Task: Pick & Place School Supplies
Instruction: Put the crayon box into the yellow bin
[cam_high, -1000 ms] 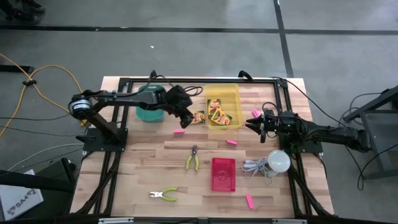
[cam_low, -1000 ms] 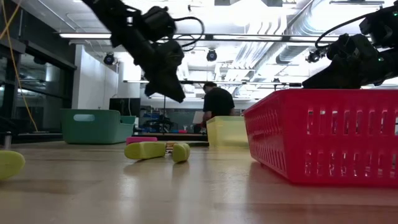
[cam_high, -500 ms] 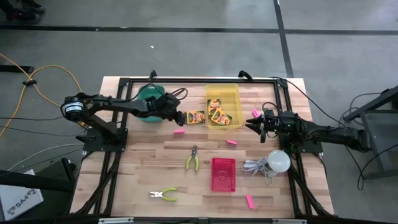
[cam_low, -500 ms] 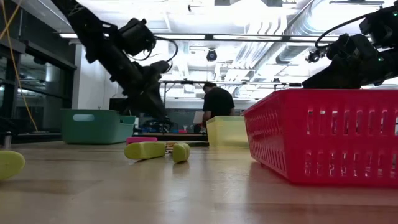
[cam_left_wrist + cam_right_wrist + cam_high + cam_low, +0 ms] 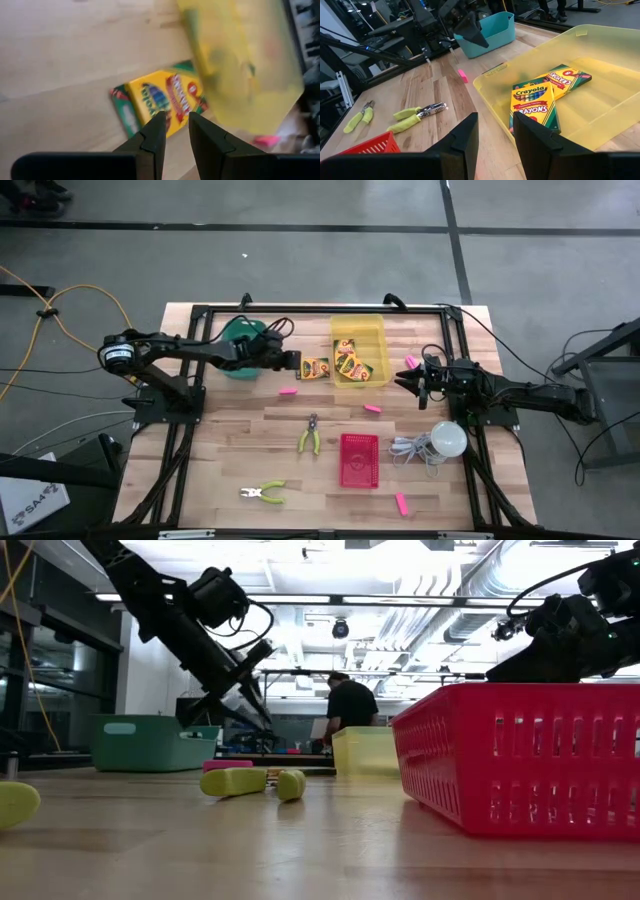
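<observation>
Wooden table (image 5: 240, 430) held the job partly done. Left gripper (image 5: 292, 360), fingers narrowly parted and empty, hung beside one crayon box (image 5: 316, 367) outside the bin (image 5: 357, 330); two boxes (image 5: 350, 365) lay inside. Four erasers (image 5: 288, 391) remained scattered. Right gripper (image 5: 408, 379) waited open.

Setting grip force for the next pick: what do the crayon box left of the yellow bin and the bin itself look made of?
The crayon box looks like thin printed cardboard, with flat faces and colourful print. The yellow bin looks like smooth translucent plastic: the boxes inside show through its wall and its rim is moulded. The left gripper is beside the crayon box.
</observation>
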`<state>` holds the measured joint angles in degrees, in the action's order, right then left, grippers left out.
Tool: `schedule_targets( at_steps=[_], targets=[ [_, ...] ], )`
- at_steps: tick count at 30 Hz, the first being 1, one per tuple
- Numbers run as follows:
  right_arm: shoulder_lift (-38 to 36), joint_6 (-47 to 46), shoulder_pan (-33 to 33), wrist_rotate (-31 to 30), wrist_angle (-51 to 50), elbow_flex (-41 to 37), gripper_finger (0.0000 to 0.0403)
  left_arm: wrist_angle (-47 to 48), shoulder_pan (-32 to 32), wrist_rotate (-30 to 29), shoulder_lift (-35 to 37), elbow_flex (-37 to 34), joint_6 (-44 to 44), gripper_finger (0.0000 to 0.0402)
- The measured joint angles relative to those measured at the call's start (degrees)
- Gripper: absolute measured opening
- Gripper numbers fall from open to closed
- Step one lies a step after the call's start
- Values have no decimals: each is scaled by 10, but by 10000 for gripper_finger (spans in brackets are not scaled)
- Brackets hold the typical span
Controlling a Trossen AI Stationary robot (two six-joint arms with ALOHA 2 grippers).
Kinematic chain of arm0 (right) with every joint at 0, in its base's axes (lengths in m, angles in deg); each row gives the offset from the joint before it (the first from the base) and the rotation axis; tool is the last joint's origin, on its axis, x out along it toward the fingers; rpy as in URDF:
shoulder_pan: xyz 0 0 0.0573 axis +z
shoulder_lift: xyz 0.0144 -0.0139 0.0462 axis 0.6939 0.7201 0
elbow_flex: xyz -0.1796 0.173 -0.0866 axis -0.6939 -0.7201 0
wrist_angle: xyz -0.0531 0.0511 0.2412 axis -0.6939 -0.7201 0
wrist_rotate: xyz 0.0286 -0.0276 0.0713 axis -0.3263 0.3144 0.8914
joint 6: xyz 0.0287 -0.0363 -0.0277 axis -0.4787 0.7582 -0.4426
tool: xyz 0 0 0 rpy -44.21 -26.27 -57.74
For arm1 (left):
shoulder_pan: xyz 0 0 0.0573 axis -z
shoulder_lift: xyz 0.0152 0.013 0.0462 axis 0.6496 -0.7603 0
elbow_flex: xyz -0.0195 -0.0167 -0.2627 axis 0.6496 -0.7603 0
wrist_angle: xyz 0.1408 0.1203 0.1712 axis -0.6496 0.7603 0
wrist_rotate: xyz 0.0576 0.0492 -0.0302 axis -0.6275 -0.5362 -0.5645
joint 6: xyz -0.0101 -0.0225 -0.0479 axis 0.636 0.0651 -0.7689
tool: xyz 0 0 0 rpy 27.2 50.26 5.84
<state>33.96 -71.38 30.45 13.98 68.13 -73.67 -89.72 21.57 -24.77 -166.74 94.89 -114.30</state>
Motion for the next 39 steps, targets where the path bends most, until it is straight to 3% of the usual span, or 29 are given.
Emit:
schedule_targets(
  at_steps=[8,17,26,31,39],
  targets=[
    [0,0,0,0,0,0,110,-11,23,-4,0,31,7,82],
    [0,0,0,0,0,0,110,229,13,-29,-19,161,32,82],
    [0,0,0,0,0,0,110,250,10,3,-98,208,25,82],
    [0,0,0,0,0,0,110,255,-8,65,-123,240,141,82],
    [0,0,0,0,0,0,110,272,-44,104,-129,247,370,82]
  ],
)
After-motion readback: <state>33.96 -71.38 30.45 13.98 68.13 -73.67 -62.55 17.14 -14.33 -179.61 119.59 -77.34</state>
